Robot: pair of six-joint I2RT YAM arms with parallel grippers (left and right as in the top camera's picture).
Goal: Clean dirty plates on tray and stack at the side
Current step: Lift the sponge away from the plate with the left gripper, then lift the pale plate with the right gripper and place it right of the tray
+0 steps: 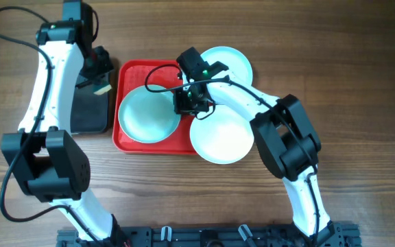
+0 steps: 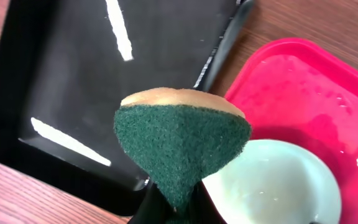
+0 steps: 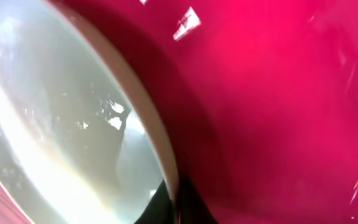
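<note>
Your left gripper (image 1: 100, 74) hangs over the black bin (image 1: 88, 113), which lies on the bench (image 1: 362, 82) just beside the red tray (image 1: 130, 72) on its left. Its jaws are pinching a sponge (image 1: 102, 88). On the left wrist camera that sponge (image 2: 182, 143) fills the middle of the view, dark green scouring face toward the lens and a tan layer along the top. The jaws squeeze it to a narrow waist at the bottom of the picture.

Across to your right gripper (image 1: 187, 103), which is down at the right edge of the plate on the tray (image 1: 149, 113). That plate lies flat in the left half of the tray. The right wrist camera is in very close: the plate's pale rim (image 3: 55, 124) sweeps down into the gap between the two dark fingertips (image 3: 194, 208), so the jaws are closed on the rim, with red tray floor (image 3: 278, 93) filling the rest of the view.

Two more plates lie off to the right. The far plate (image 1: 232, 63) is at the tray's far right corner, partly hidden by your right arm. The near plate (image 1: 221, 140) is at the tray's near right corner, its edge overlapping the tray. Both look apart from each other, though the arm crosses between them.
</note>
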